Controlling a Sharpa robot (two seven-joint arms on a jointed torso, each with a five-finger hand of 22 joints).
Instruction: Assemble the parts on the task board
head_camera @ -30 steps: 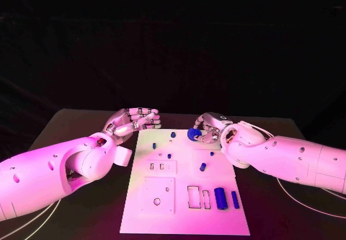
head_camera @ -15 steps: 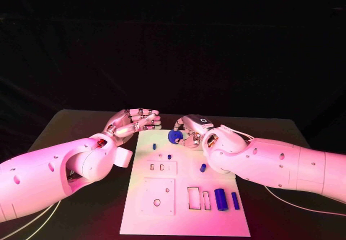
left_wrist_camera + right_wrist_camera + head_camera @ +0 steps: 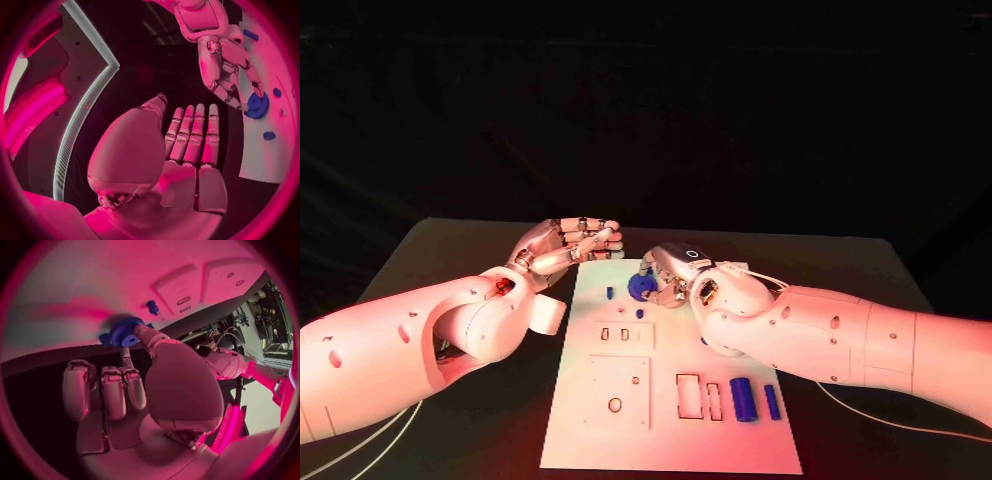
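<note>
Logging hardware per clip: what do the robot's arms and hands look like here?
Both arms are bulky, smooth white shells with small dark screw holes. The left hand and right hand are silver, segmented metal with many fingers. Thin white cables trail beside each arm near the black table.

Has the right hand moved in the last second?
Yes. The right hand, holding the blue gear, has shifted leftward across the far end of the task board.

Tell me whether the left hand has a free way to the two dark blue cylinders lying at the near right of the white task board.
Probably not. The left hand sits at the task board's far left corner, and the right arm stretches just behind the blue cylinders, crowding that path.
</note>
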